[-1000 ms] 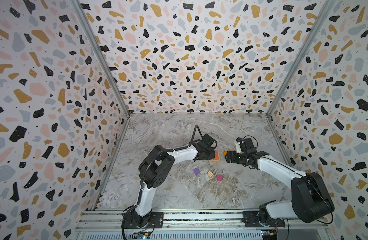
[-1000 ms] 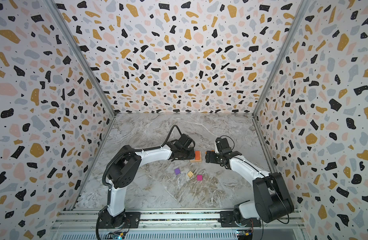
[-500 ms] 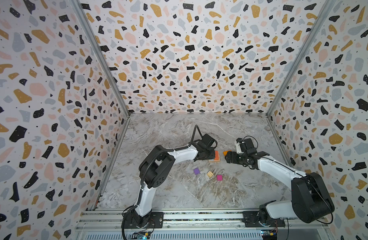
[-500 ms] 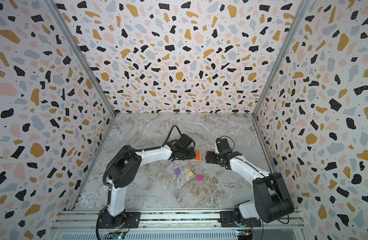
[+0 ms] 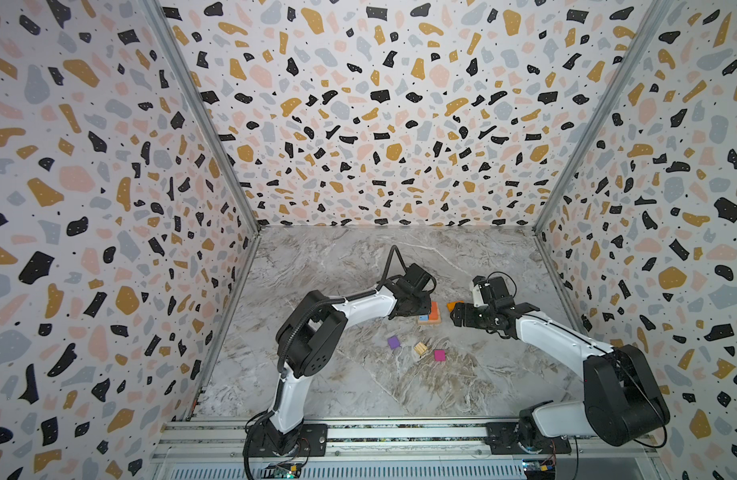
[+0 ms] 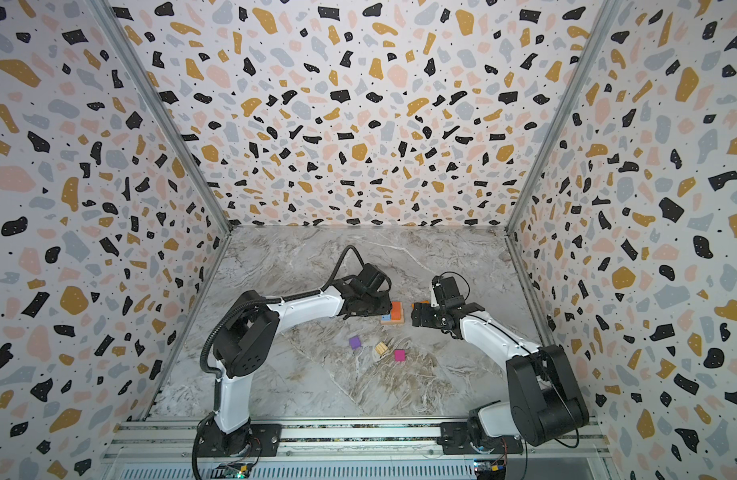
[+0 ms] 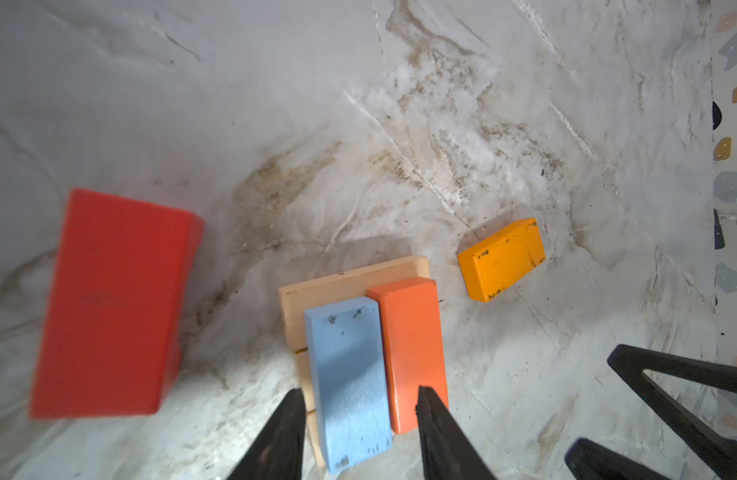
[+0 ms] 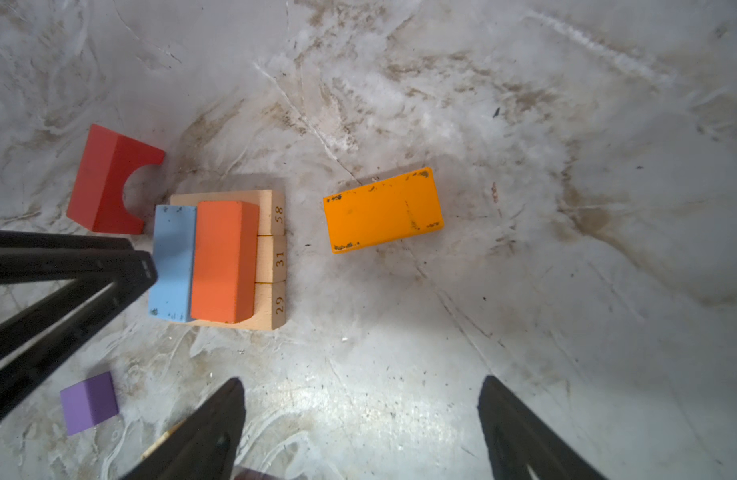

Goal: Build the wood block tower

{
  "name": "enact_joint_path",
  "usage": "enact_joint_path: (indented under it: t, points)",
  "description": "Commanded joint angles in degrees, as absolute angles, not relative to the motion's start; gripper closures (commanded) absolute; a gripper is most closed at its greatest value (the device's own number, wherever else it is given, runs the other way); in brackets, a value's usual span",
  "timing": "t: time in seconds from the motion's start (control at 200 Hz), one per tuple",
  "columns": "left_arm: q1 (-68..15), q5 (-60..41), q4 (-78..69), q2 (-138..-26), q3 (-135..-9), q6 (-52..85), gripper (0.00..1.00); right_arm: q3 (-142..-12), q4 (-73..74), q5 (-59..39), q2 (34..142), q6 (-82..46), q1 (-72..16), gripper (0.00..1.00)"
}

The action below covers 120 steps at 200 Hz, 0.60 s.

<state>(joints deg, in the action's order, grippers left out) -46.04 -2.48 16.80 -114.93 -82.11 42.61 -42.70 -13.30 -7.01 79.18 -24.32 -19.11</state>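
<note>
- Nearest, three loose cubes lie on the marbled surface [image 5: 337, 386]: a purple cube [image 5: 394, 342], a tan cube [image 5: 420, 348] and a magenta cube [image 5: 439, 355], close together but not touching.
- Beyond them stands the wood block tower [image 5: 431, 318], barely begun. Its tan base [image 8: 277, 257] of three oblongs carries a light blue block [image 7: 346, 374] and an orange-red block [image 7: 412, 340], side by side and touching.
- The left hand [image 7: 358, 390] hovers over the light blue block's end, fingers partly apart, gripping nothing.
- The right hand [image 8: 362, 381] is spread wide and empty, near a loose orange block [image 8: 383, 210].
- A red arch block [image 8: 105, 178] lies just beside the tower.
- The blocks look light, rigid and smooth-painted. Pinching an oblong across its long sides at mid-length seems safest.
</note>
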Motion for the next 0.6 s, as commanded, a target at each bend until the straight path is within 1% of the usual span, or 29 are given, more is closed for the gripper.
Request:
enact_joint_path:
  t: [0.0, 0.19, 0.225, 0.275, 0.38, 0.596]
  points:
    - [-46.2, 0.8, 19.7, -110.8, -83.2, 38.8, 0.50, -43.6, -14.1, -6.8, 79.3, -23.8, -18.9, 0.09]
    - [-45.5, 1.8, 22.0, -108.1, -80.7, 35.7, 0.37, -44.9, -14.5, -6.5, 80.8, -23.6, -18.8, 0.06]
    - [-45.4, 2.0, 22.2, -107.7, -79.8, 35.7, 0.32, -45.1, -14.7, -6.5, 81.0, -23.5, -18.8, 0.05]
    - [-45.3, 1.8, 22.2, -107.1, -78.4, 35.6, 0.26, -45.3, -14.8, -6.2, 81.4, -23.6, -18.8, 0.01]
    - [-45.2, 2.1, 21.9, -106.2, -75.6, 35.5, 0.13, -45.9, -15.0, -6.1, 82.2, -23.6, -18.9, 0.00]
    - [-45.2, 2.4, 22.0, -105.6, -72.2, 35.0, 0.08, -47.5, -15.9, -5.6, 84.6, -23.4, -18.8, 0.00]
